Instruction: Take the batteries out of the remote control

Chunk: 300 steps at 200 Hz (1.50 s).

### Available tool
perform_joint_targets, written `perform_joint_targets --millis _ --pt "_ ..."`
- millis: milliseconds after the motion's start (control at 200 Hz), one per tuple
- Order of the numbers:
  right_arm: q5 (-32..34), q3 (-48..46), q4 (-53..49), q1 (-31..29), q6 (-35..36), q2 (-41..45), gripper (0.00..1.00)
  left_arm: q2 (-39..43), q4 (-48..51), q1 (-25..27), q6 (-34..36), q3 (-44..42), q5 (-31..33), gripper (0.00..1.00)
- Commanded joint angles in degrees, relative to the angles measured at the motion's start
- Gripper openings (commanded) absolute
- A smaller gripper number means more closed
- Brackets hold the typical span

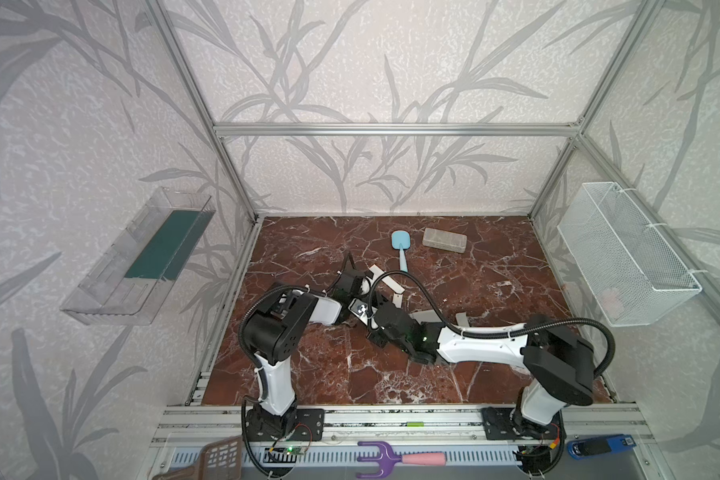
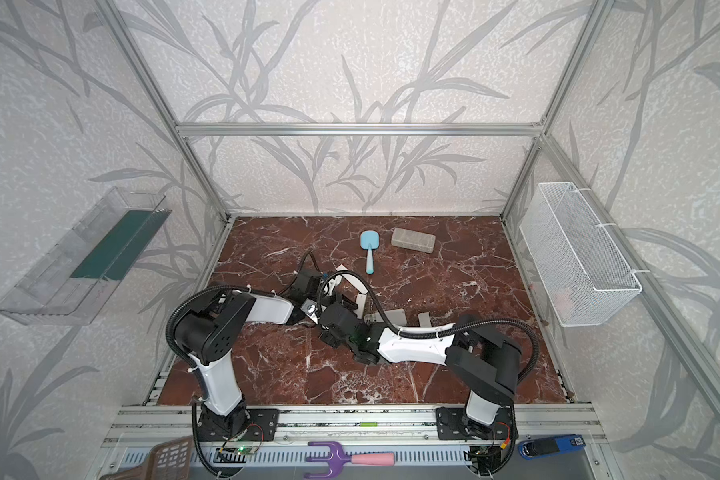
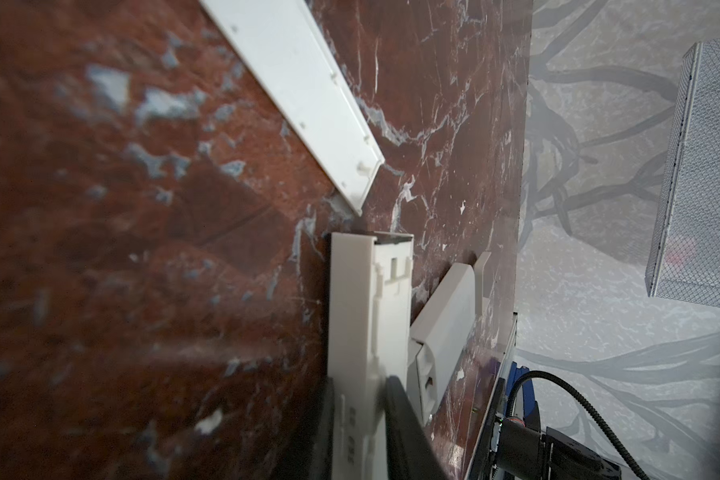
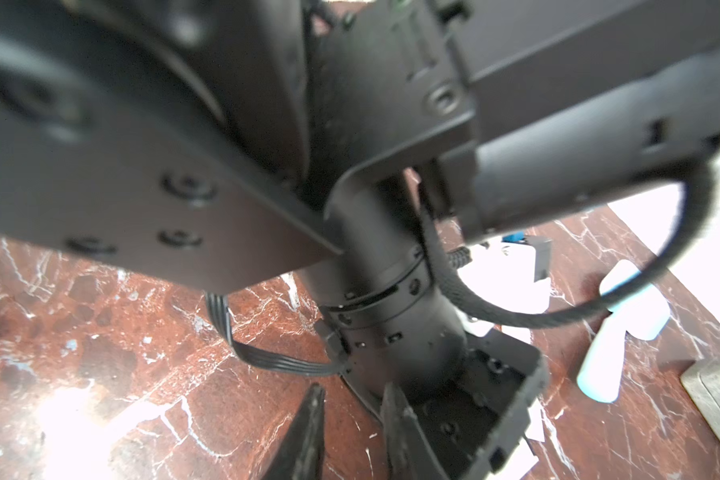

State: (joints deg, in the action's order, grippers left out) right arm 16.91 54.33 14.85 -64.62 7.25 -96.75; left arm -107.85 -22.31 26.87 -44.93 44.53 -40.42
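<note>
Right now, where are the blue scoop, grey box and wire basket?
blue scoop (image 1: 400,240): in a top view, blade.
grey box (image 1: 445,240): in a top view, lid.
wire basket (image 1: 599,257): in a top view, wall.

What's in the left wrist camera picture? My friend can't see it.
The left gripper grips a long white plastic remote over the red-brown marble table. A flat white plastic strip lies past its end, a smaller grey-white plastic remote sits beside it, and a white wire-mesh basket hangs on the wall.

Red-brown white-veined marble tabletop (image 1: 495,291), pale blue spatula (image 1: 400,241), white mesh basket (image 1: 624,249), grey leaf-patterned walls (image 1: 391,62).
</note>
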Motion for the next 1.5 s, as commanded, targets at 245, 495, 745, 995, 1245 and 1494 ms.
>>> perform_joint_targets --millis 245,495,745,995,1245,1494 --pt "0.4 -0.8 0.9 0.3 -1.9 1.4 0.0 -5.5 14.0 0.8 2.0 -2.2 7.1 0.22" --pt "1.7 -0.6 2.9 0.5 -0.9 -0.7 0.0 -5.7 14.2 0.9 2.2 -2.2 7.0 0.22" --pt "3.0 -0.7 3.8 0.7 0.1 -0.7 0.0 -5.8 14.2 0.8 2.2 -2.3 7.0 0.22" --pt "3.4 -1.2 4.0 1.5 0.3 -0.7 0.0 -6.1 14.2 0.8 2.2 -2.3 6.9 0.22" --pt "2.9 -1.5 4.6 2.3 0.1 -2.9 0.0 -6.0 14.2 0.8 2.3 -2.5 6.8 0.22" --pt "4.3 -1.4 3.7 2.3 2.2 -3.9 0.0 -6.0 14.2 0.9 2.4 -2.6 6.9 0.22"
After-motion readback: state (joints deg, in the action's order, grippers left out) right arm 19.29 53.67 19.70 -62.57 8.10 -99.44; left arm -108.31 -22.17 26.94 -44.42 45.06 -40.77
